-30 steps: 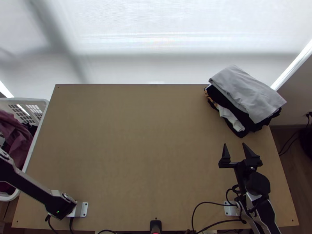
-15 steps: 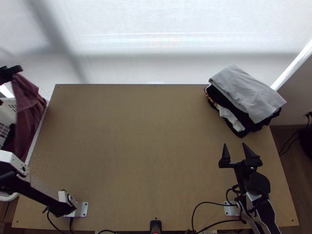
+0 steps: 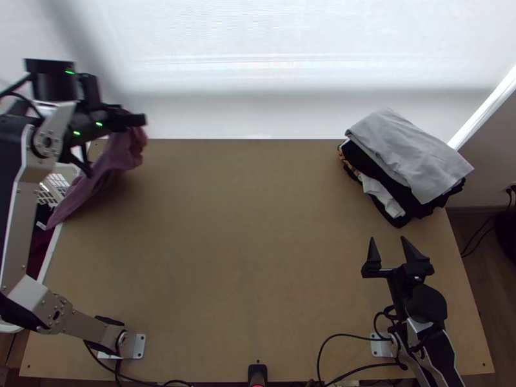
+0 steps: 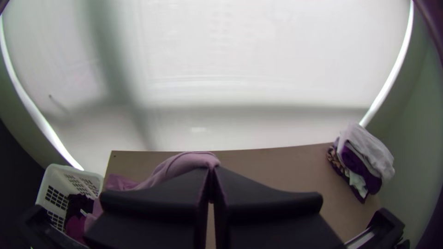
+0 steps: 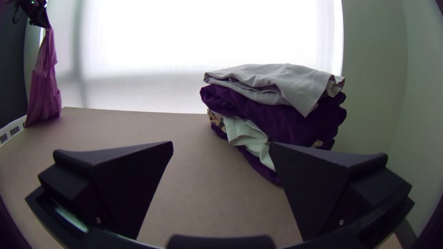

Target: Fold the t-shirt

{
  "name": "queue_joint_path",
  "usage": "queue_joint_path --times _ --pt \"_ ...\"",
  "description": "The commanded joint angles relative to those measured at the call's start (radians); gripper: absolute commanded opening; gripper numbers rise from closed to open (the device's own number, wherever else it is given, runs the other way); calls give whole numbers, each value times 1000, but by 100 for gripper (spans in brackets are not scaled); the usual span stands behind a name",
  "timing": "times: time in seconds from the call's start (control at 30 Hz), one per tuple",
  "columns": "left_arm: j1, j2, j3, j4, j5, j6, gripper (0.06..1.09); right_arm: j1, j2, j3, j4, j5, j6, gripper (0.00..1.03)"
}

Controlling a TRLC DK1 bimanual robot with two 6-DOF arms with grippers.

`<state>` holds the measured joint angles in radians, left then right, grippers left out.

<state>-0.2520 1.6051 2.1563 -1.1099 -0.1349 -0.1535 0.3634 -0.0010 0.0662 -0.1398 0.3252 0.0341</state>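
Note:
At the table's far left corner my left gripper [image 3: 132,120] is raised, shut on a mauve t-shirt [image 3: 116,161], which hangs bunched from it down toward the basket. In the left wrist view the left gripper [image 4: 211,173] has its fingertips together on the t-shirt [image 4: 175,166]. The right wrist view has the t-shirt [image 5: 44,87] dangling as a long strip, its lower end near the basket's rim. My right gripper [image 3: 388,248] rests low over the table's right side, open and holding nothing; in its wrist view the right gripper [image 5: 220,147] has widely parted fingers.
A stack of folded clothes [image 3: 413,155], grey on top, lies at the table's far right corner. A white basket [image 4: 64,177] holding dark and magenta clothes stands by the left edge. Bare wooden table [image 3: 245,245] stretches between the arms. Cables lie along the near edge.
The left arm has risen out of the basket and swung right to the table's far left corner, drawing the mauve t-shirt up with it. The right arm has stayed still.

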Motion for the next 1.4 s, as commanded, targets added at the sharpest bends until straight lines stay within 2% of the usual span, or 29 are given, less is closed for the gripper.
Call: queue_joint_path --times 0.0,0.4,0.77,1.03,1.17,1.37 --pt "-138 -24 -67 35 -43 -46 9 -3 -2 -11 -3 3 20 98" --pt "-538 159 -148 197 -60 -181 9 -3 -2 -11 -3 3 20 98" --pt "-759 469 77 266 -60 -233 9 -3 -1 -11 -3 3 20 98" --pt "-667 455 -52 213 -15 -248 9 -3 -1 -11 -3 3 20 98" --pt "-564 354 -217 231 52 -230 9 -3 -2 -11 -3 3 20 98" --pt "-441 217 -524 317 80 -162 9 -3 -2 -11 -3 3 20 98"
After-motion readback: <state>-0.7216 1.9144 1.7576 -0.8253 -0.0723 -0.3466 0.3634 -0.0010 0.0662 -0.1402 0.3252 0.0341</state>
